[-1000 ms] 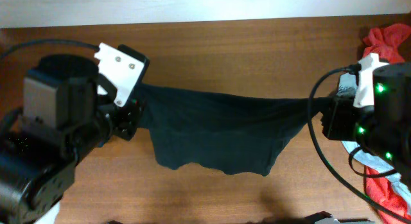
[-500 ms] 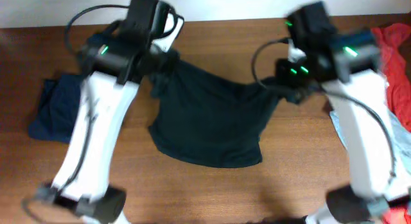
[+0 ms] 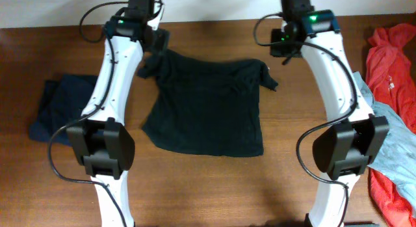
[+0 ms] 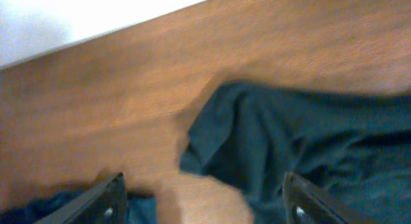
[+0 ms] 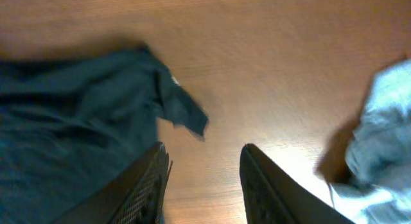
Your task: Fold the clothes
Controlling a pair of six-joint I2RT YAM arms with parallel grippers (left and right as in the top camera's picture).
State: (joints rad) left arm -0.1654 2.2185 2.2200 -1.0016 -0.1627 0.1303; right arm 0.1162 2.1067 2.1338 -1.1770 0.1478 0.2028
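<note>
**A:** Where is the shirt?

**B:** Your shirt (image 3: 208,103) lies spread on the counter (image 3: 279,188), about in the middle. Both sleeves are bunched at its far corners, and the near hem runs wavy.

**A:** And my left claw?

**B:** Your left claw (image 4: 202,185) stands wide and holds nothing. It hangs over the left sleeve (image 4: 215,131), close to the counter's far edge.

**A:** The right one?

**B:** Your right claw (image 5: 204,169) is parted more narrowly, with nothing between its fingers either. You have it above bare wood, just beside the right sleeve (image 5: 183,115).

**A:** What about the other clothes?

**B:** A navy piece (image 3: 58,110) sits at your left, well apart from the shirt. At your right edge lies a red piece (image 3: 390,54), with a pale piece (image 3: 383,139) touching it. I cannot tell how either of those two is folded.
</note>
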